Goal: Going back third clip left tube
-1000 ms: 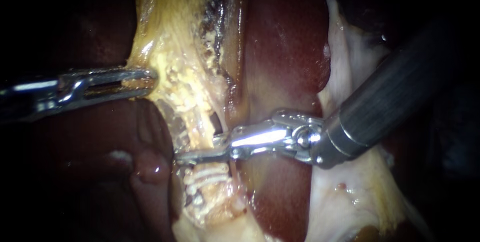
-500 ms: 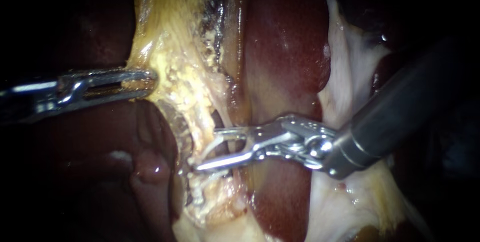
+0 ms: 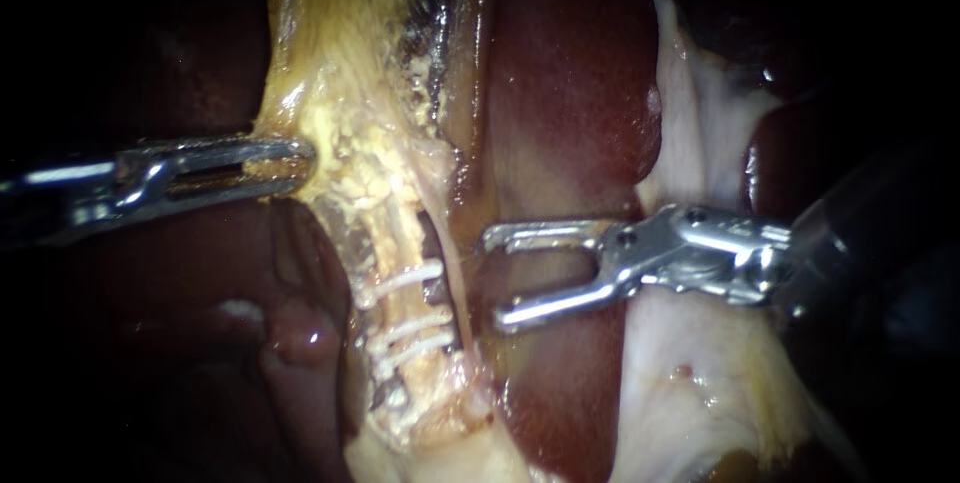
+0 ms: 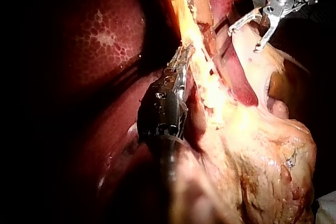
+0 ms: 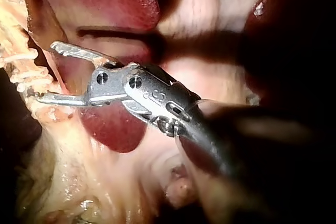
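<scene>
Open room lies on the liver (image 3: 570,93) side of the tube (image 3: 385,233). The tube's other side is bounded by the left instrument (image 3: 295,158), whose hand is clamped on yellow tissue (image 3: 330,123) at the tube's edge. Half a second ago the right instrument (image 3: 500,280) straddled the tube; it has since drawn clear. Its hand stands wide open, jaws well parted, holding nothing. Three clips cross the tube. The third clip (image 3: 400,281), the one nearest the left instrument, lies just ahead of the open tips, apart from them.
</scene>
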